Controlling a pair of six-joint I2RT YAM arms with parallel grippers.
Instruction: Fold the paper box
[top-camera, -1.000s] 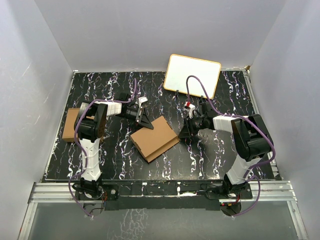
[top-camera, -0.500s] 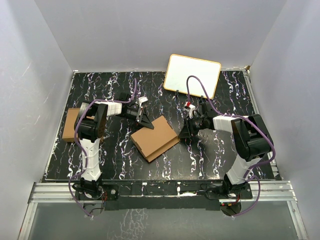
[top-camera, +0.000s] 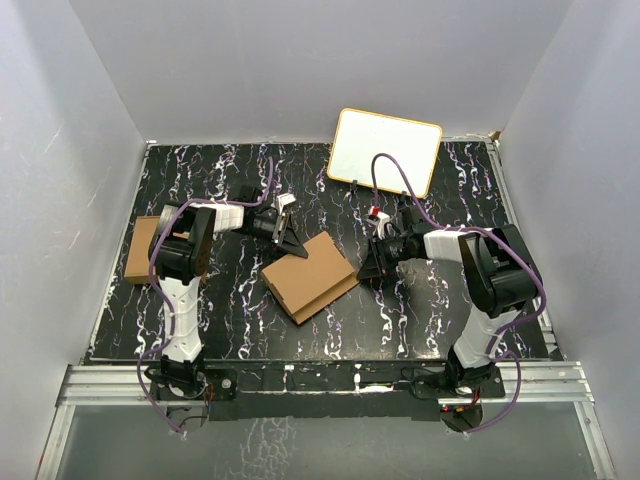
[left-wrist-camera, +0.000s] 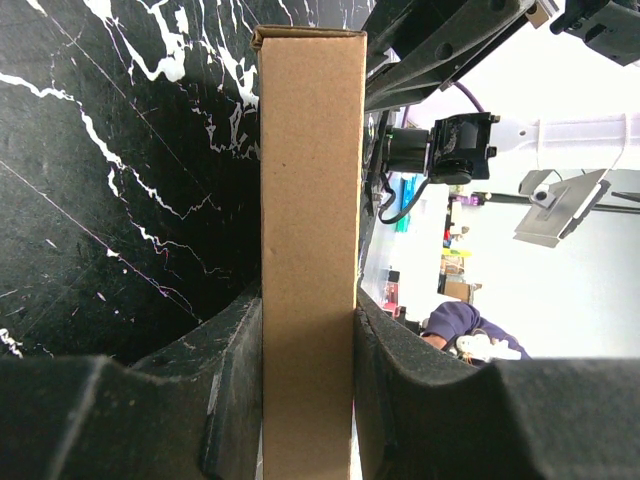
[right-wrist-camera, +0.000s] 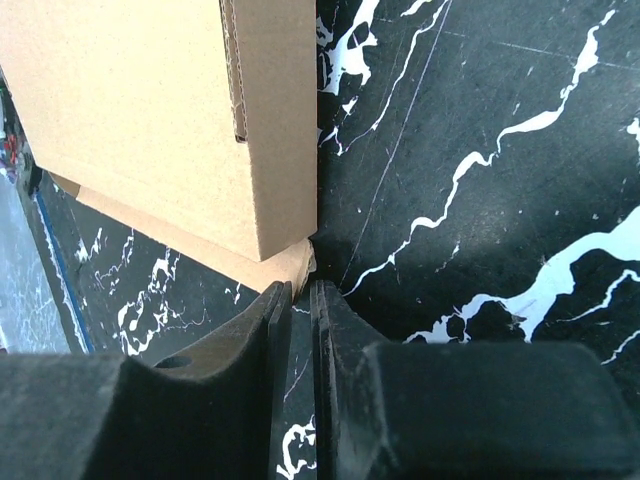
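Observation:
The paper box (top-camera: 310, 275) is a slim brown carton lying slantwise mid-table. My left gripper (top-camera: 290, 240) is at its far left edge, shut on it. In the left wrist view the box's narrow side (left-wrist-camera: 310, 180) runs straight up between both pads of that gripper (left-wrist-camera: 308, 340). My right gripper (top-camera: 370, 262) is low at the box's right corner. In the right wrist view its jaws (right-wrist-camera: 296, 290) stand a narrow slit apart with the tip of a flap corner showing between them. Their tips are on either side of the flap corner (right-wrist-camera: 285, 262) that sticks out under the box (right-wrist-camera: 170, 110).
A white board with a yellow rim (top-camera: 385, 150) leans at the back, right of centre. Brown cardboard cartons (top-camera: 140, 250) lie at the table's left edge behind the left arm. The black marbled table (top-camera: 420, 310) has white walls on three sides.
My right gripper's jaws have narrowed and it has crept slightly left toward the box corner. The left gripper and the box have not moved.

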